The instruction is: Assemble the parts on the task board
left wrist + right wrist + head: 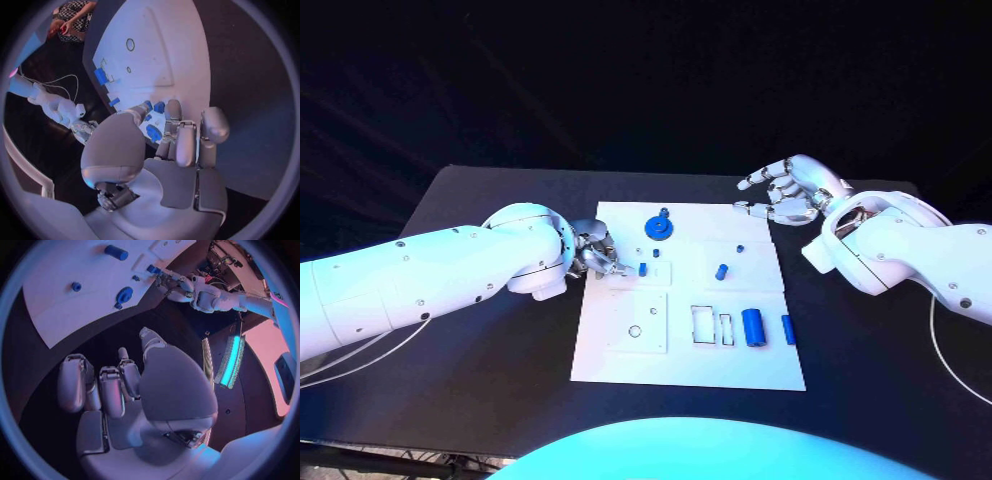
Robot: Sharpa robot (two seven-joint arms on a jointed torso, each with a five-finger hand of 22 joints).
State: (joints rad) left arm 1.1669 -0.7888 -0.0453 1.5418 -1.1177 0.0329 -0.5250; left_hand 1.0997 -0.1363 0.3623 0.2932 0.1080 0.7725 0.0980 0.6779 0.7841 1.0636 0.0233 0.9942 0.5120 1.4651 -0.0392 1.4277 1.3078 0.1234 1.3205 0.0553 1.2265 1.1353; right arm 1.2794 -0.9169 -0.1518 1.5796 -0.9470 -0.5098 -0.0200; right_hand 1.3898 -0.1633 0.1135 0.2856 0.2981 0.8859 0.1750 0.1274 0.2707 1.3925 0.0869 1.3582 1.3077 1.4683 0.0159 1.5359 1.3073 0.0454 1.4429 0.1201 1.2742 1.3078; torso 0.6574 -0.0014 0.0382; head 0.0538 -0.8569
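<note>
On the black table (pixel 488 190) lay the white task board (pixel 625 365), a flat plate with recesses cut into it and small blue parts scattered across its surface. At the board's left edge, the robot's left hand (pixel 599 255) hovered above the plate, its fingers curled in around a small blue piece (pixel 645 269); from the wrist camera, blue showed just at the fingertips (pixel 147 106), so I judged the hand was pinching that piece above the plate, though I could not tell for certain that it held it. A round blue gear-like part (pixel 658 228) sat near the board's far edge, a small blue peg (pixel 721 270) stood near the middle, and a longer blue cylinder (pixel 756 328) lay beside a slimmer blue bar (pixel 788 329) toward the right side, next to open rectangular slots. The right hand (pixel 788 193) hovered beyond the board's far right corner, fingers spread and loosely bent, holding nothing, seemingly parked clear so the left arm could work unobstructed.
</note>
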